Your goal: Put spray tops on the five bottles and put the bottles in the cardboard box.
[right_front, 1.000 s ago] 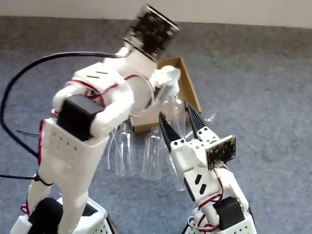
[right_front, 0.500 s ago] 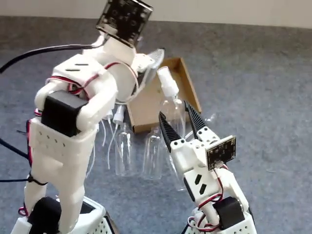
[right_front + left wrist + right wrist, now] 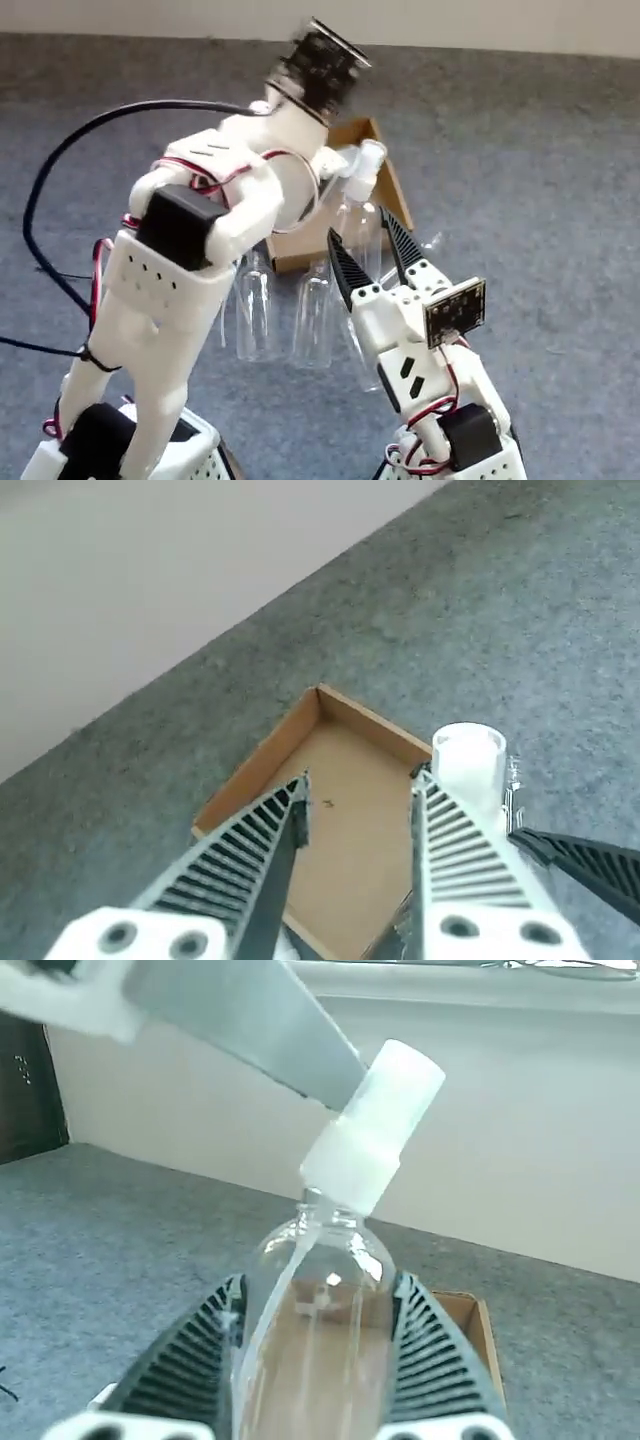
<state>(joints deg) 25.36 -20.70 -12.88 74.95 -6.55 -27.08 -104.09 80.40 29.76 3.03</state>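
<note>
Grey carpet (image 3: 520,150) serves as work surface. Right gripper (image 3: 356,226) clamped on clear bottle (image 3: 315,1290), upright just in front of cardboard box (image 3: 262,760). White spray top (image 3: 372,1130) sits tilted on bottle neck. Left gripper (image 3: 360,780) above, spread and grasping nothing, one finger beside the top. More bottles (image 3: 255,310) lie near the box.

The bottle (image 3: 318,1295) is clear, glossy plastic with a matt white plastic spray top (image 3: 372,1128), the cardboard box (image 3: 345,805) dull brown card, the arm shells (image 3: 190,270) smooth white plastic, the table covering (image 3: 540,180) rough grey cloth.
</note>
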